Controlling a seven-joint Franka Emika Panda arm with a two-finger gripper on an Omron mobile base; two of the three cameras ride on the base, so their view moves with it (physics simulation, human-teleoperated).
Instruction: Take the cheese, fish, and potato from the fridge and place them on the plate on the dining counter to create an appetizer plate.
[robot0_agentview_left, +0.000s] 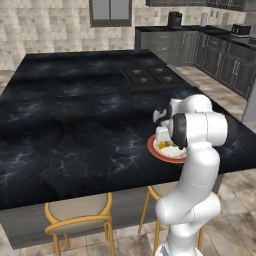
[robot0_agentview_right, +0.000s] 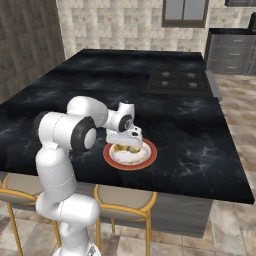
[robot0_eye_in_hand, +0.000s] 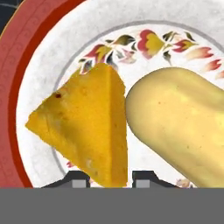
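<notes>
The plate (robot0_eye_in_hand: 13, 87), red-rimmed with a white flowered centre, lies near the front edge of the black dining counter (robot0_agentview_left: 75, 110). On it, the yellow-orange cheese (robot0_eye_in_hand: 87, 127) wedge sits beside the pale oval potato (robot0_eye_in_hand: 175, 127), the two almost touching. My gripper (robot0_eye_in_hand: 111, 178) points straight down over the plate (robot0_agentview_right: 112, 161), open around the cheese with the wedge's lower corner between its fingertips. From the left base view the hand (robot0_agentview_left: 164, 142) covers part of the plate (robot0_agentview_left: 152, 150). The fish and the fridge are out of view.
A black cooktop (robot0_agentview_left: 150, 76) is set into the counter's far right part. Yellow-framed stools (robot0_agentview_left: 77, 212) stand under the near edge. Dark grey cupboards (robot0_agentview_left: 220, 55) line the back right wall. Bare counter stretches left of and behind the plate.
</notes>
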